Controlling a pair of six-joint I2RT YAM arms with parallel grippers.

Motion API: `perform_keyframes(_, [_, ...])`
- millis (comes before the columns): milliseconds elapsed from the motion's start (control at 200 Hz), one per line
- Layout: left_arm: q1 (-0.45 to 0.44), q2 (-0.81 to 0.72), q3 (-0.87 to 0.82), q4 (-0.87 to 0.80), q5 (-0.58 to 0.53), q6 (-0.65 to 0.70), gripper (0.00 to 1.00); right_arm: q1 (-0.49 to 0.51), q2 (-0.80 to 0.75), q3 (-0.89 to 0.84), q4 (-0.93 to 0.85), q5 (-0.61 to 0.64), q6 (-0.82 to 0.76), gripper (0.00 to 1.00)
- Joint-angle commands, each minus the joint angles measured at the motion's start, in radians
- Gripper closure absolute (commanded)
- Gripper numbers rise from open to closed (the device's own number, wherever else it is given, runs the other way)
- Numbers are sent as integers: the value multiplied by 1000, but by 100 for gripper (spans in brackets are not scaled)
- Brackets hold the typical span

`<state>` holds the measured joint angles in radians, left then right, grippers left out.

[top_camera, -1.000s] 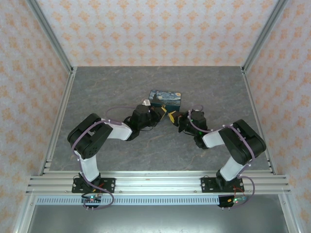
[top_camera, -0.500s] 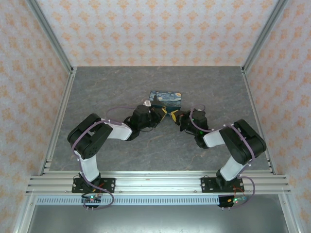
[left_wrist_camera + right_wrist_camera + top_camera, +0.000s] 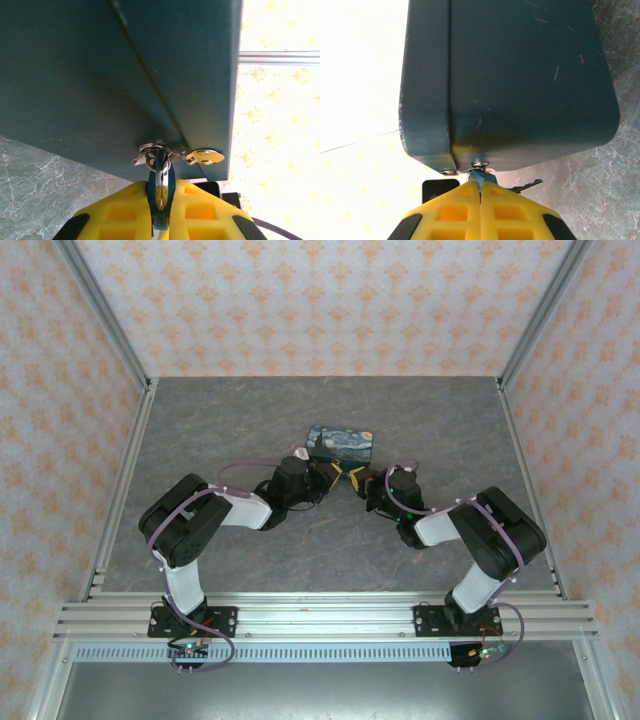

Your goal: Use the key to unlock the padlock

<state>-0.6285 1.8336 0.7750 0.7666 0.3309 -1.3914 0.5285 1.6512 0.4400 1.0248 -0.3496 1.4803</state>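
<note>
With the left arm pinching the padlock [image 3: 161, 172] and the right holding the key [image 3: 205, 157] at the padlock, a tug could drag the box [image 3: 100, 75] across the bench [image 3: 30, 185]; the left gripper [image 3: 161, 199] has its jaws clamped on the shackle, and the right gripper [image 3: 481, 189] has its jaws pressed together on the key

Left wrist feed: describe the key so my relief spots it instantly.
Start at the dark blue box and follow its lower edge to the silver hasp above the yellow fingers of the left end effector. The key can't be made out in this view; the tiny flat gold metal piece jutting right of the hasp is the box's latch plate, unlike the rounded padlock shackle pinched between the fingers.
</note>
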Motion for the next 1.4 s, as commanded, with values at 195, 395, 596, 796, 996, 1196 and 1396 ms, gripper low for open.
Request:
perform_keyframes(195, [-37,-16,-11,29,13,-27,100,35,-37,-33,89,-8,14,100])
perform_keyframes(395, [-37,-2,-16,49,13,-31,100,40,-36,-50,99,0,17,100])
perform_keyframes(596, [-37,0,-21,50,15,-26,100,41,-26,-52,113,4,21,100])
perform_keyframes(796, [-37,1,-29,66,23,-18,100,41,-9,-62,128,17,23,100])
perform_keyframes(996, [-37,-2,-42,85,35,5,100,41,12,-82,170,18,32,100])
perform_keyframes(1196, [-37,-3,-51,100,37,-1,100,45,-8,-93,163,9,25,100])
perform_keyframes(1396, [-42,-20,-65,99,32,-14,100,51,-32,-116,156,5,24,100])
